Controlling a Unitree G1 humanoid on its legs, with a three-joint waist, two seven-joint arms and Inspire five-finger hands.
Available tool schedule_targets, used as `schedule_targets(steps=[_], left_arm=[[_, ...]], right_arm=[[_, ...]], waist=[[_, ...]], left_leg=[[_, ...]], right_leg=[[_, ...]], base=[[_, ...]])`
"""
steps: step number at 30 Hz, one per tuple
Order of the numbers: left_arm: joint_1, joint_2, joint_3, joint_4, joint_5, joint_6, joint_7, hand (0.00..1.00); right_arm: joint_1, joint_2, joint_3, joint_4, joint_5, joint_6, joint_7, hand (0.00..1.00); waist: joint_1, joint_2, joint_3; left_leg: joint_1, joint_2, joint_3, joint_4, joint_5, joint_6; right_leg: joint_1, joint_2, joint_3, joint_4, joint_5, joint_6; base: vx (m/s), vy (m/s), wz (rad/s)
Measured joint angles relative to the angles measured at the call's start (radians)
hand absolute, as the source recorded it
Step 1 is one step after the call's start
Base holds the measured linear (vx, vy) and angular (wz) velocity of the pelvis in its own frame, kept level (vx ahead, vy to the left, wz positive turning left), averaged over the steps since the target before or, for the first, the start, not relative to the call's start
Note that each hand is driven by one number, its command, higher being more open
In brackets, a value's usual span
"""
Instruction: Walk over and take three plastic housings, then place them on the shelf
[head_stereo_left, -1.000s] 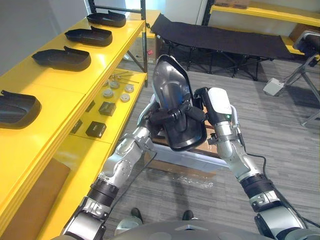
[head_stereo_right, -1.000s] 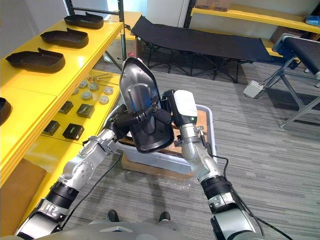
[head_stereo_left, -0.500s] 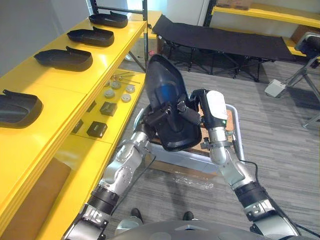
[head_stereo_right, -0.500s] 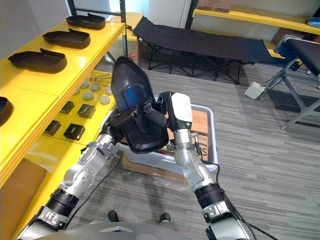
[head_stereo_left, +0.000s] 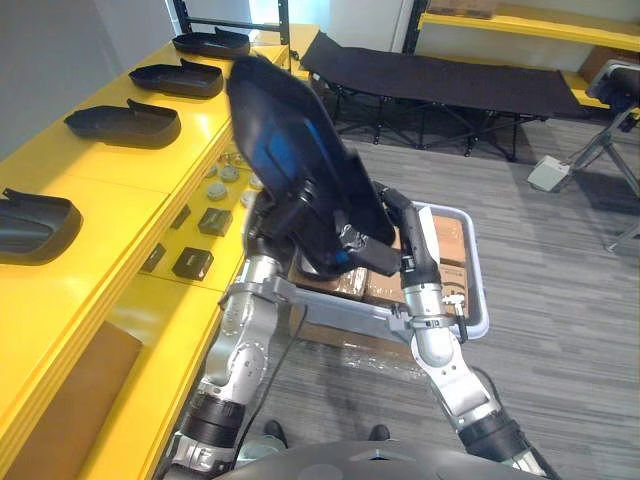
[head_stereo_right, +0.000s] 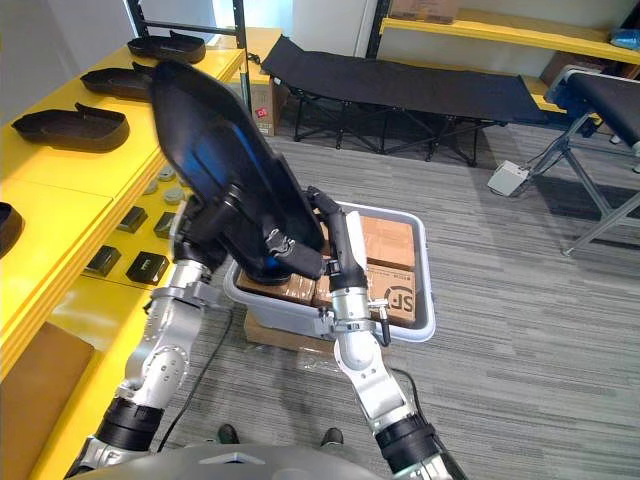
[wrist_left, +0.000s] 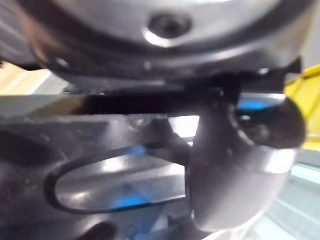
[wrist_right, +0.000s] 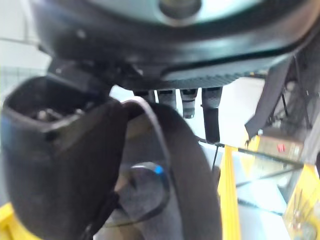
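housing (head_stereo_left: 290, 170), black plastic, one piece: held in the air just beside the yellow shelf (head_stereo_left: 110, 190), steeply tilted, upper end leaning toward the shelf, not yet set down.
left hand (head_stereo_right: 208, 222): fingers and thumb curled on the housing's underside, on the side nearer the shelf.
right hand (head_stereo_right: 292, 258): fingers hooked round the housing's lower rim, on the side away from the shelf.
row of four like housings (head_stereo_left: 122, 120): lying flat on the shelf's top board, well apart.
progress, as judged: pick-up done, carry nearly done; placing this piece is left. whether more must be fetched cannot be told.
material: glossy moulded shell, long and shoe-like, rounded at one end, hollow with a raised rim; probably light and slippery.
shelf: smooth painted boards.
grey bin (head_stereo_right: 427, 295) of cardboard boxes: on the floor near the shelf.
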Motion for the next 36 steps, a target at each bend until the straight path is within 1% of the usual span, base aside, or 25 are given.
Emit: schedule_targets(steps=[2,3,5,6,8,9,11,13,14,15,16,17,18,19,20,22,24,28,32,34,35,36], left_arm=[[0.003,0.012,0.064,-0.034,0.089,-0.061,0.01,0.0],[0.003,0.016,0.08,-0.035,0.122,-0.079,0.017,0.0],[0.019,0.041,0.141,-0.039,0.239,-0.127,0.047,0.0],[0.031,0.045,0.155,-0.049,0.25,-0.132,0.052,0.0],[0.075,0.048,0.21,-0.071,0.293,-0.156,0.06,0.0],[0.082,0.05,0.216,-0.07,0.309,-0.161,0.062,0.0],[0.095,0.061,0.233,-0.069,0.39,-0.171,0.082,0.0],[0.109,0.078,0.25,-0.069,0.455,-0.186,0.092,0.0],[0.115,0.078,0.255,-0.069,0.474,-0.188,0.094,0.0],[0.125,0.079,0.258,-0.069,0.505,-0.188,0.099,0.0],[0.138,0.079,0.265,-0.069,0.514,-0.191,0.091,0.0],[0.149,0.079,0.272,-0.071,0.514,-0.195,0.085,0.0],[0.176,0.078,0.281,-0.073,0.508,-0.204,0.066,0.0],[0.213,0.072,0.286,-0.09,0.49,-0.205,0.04,0.0],[0.237,0.068,0.286,-0.104,0.468,-0.205,0.026,0.0],[0.303,0.05,0.285,-0.151,0.411,-0.206,-0.025,0.0],[0.333,0.042,0.288,-0.164,0.378,-0.209,-0.045,0.0],[0.352,0.04,0.317,-0.175,0.359,-0.209,-0.019,0.0],[0.356,0.03,0.363,-0.184,0.362,-0.208,0.045,0.0],[0.358,0.015,0.379,-0.191,0.386,-0.207,0.09,0.0],[0.359,0.004,0.394,-0.193,0.405,-0.205,0.108,0.0],[0.364,-0.001,0.403,-0.196,0.407,-0.204,0.115,0.0]], right_arm=[[0.003,0.002,-0.055,-0.025,0.108,-0.014,0.089,1.0],[0.005,0.002,-0.077,-0.034,0.131,-0.014,0.107,1.0],[0.015,0.001,-0.181,-0.072,0.219,-0.018,0.178,1.0],[0.015,0.001,-0.207,-0.078,0.233,-0.018,0.193,1.0],[0.021,-0.003,-0.313,-0.084,0.297,-0.015,0.259,1.0],[0.025,-0.007,-0.335,-0.084,0.31,-0.013,0.27,1.0],[0.038,-0.021,-0.395,-0.084,0.348,-0.013,0.297,1.0],[0.068,-0.044,-0.454,-0.084,0.401,-0.011,0.341,1.0],[0.078,-0.044,-0.468,-0.085,0.405,-0.011,0.345,1.0],[0.111,-0.042,-0.501,-0.089,0.41,-0.003,0.353,1.0],[0.147,-0.039,-0.533,-0.098,0.405,0.034,0.363,1.0],[0.16,-0.037,-0.541,-0.098,0.404,0.051,0.363,1.0],[0.197,-0.03,-0.551,-0.099,0.369,0.088,0.357,1.0],[0.24,-0.018,-0.555,-0.102,0.315,0.133,0.343,1.0],[0.263,-0.009,-0.555,-0.102,0.291,0.157,0.337,1.0],[0.338,0.033,-0.55,-0.101,0.224,0.229,0.305,1.0],[0.378,0.062,-0.546,-0.098,0.22,0.267,0.292,1.0],[0.369,0.073,-0.506,-0.092,0.222,0.273,0.293,1.0],[0.312,0.069,-0.398,-0.077,0.25,0.273,0.293,1.0],[0.26,0.054,-0.343,-0.043,0.247,0.273,0.28,1.0],[0.217,0.033,-0.309,-0.016,0.246,0.273,0.273,1.0],[0.191,0.023,-0.297,0.003,0.24,0.273,0.274,1.0]], waist=[[0.002,0.001,-0.001],[0.003,0.001,-0.001],[0.001,0.002,-0.004],[-0.002,0.002,-0.005],[-0.01,0.002,-0.012],[-0.01,0.003,-0.016],[-0.013,0.004,-0.023],[-0.026,0.008,-0.026],[-0.028,0.01,-0.028],[-0.032,0.014,-0.033],[-0.04,0.019,-0.038],[-0.045,0.021,-0.039],[-0.054,0.025,-0.042],[-0.055,0.028,-0.043],[-0.056,0.028,-0.044],[-0.058,0.028,-0.044],[-0.056,0.033,-0.047],[-0.053,0.039,-0.051],[-0.042,0.04,-0.05],[-0.013,0.039,-0.05],[0.006,0.039,-0.05],[0.015,0.04,-0.05]], left_leg=[[0.0,-0.001,-0.003,0.0,0.0,0.0],[0.0,-0.001,-0.005,0.0,0.0,0.0],[0.0,-0.002,-0.008,0.0,-0.001,-0.001],[0.0,-0.002,-0.008,0.0,-0.001,-0.001],[0.0,-0.001,-0.007,0.0,-0.003,-0.003],[0.0,-0.001,-0.006,0.0,-0.003,-0.004],[0.0,0.001,-0.005,0.0,-0.003,-0.004],[0.001,0.002,0.001,0.0,-0.004,-0.005],[0.001,0.003,0.005,0.0,-0.005,-0.006],[0.002,0.004,0.009,0.0,-0.007,-0.008],[0.003,0.004,0.011,0.0,-0.008,-0.009],[0.004,0.005,0.012,0.0,-0.009,-0.009],[0.007,0.008,0.02,0.0,-0.011,-0.012],[0.014,0.017,0.032,0.0,-0.015,-0.014],[0.017,0.02,0.037,0.0,-0.017,-0.017],[0.019,0.027,0.042,0.0,-0.02,-0.022],[0.019,0.032,0.045,0.0,-0.021,-0.024],[0.019,0.039,0.049,0.008,-0.023,-0.029],[0.015,0.042,0.021,0.011,-0.021,-0.03],[-0.001,0.042,-0.015,0.02,-0.02,-0.03],[-0.021,0.04,-0.046,0.028,-0.017,-0.027],[-0.029,0.038,-0.063,0.028,-0.013,-0.027]], right_leg=[[0.001,-0.001,-0.002,0.0,0.0,0.0],[0.002,-0.001,-0.003,0.0,0.0,0.0],[0.005,-0.003,-0.009,-0.001,-0.003,0.001],[0.005,-0.003,-0.009,-0.001,-0.004,0.001],[0.004,-0.003,-0.009,-0.001,-0.009,-0.004],[0.004,-0.003,-0.009,-0.001,-0.009,-0.004],[0.004,-0.001,-0.009,-0.001,-0.009,-0.004],[0.001,0.001,-0.003,-0.001,-0.008,-0.002],[-0.001,0.001,0.0,-0.001,-0.008,-0.002],[-0.002,0.001,0.004,-0.001,-0.008,-0.002],[-0.002,0.001,0.005,-0.001,-0.008,0.0],[-0.002,0.002,0.006,-0.001,-0.008,0.0],[-0.003,0.004,0.013,-0.001,-0.009,0.0],[-0.004,0.007,0.026,-0.001,-0.01,-0.002],[-0.004,0.01,0.031,-0.001,-0.012,-0.003],[-0.005,0.017,0.034,-0.001,-0.015,-0.007],[-0.006,0.022,0.034,-0.001,-0.016,-0.009],[-0.005,0.031,0.036,-0.001,-0.018,-0.013],[0.01,0.035,0.006,-0.001,-0.022,-0.018],[0.019,0.033,-0.028,-0.001,-0.027,-0.019],[0.021,0.031,-0.058,-0.001,-0.029,-0.018],[0.022,0.03,-0.075,-0.001,-0.029,-0.017]], base=[[0.0,0.0,0.02],[0.0,0.0,0.06],[0.0,0.0,0.05],[0.0,0.0,0.0],[0.0,0.0,0.0],[0.0,0.0,0.0],[0.0,0.0,0.0],[0.0,-0.006,-0.07],[0.0,0.0,-0.12],[0.0,0.0,-0.1],[0.0,0.0,-0.07],[0.0,-0.005,-0.09],[0.01,-0.03,-0.21],[0.02,-0.038,-0.26],[0.01,-0.04,-0.25],[0.01,-0.037,-0.1],[0.01,-0.037,-0.04],[0.0,-0.015,-0.03],[0.0,-0.019,0.17],[0.01,-0.012,0.54],[0.01,-0.01,0.64],[0.01,-0.011,0.8]])
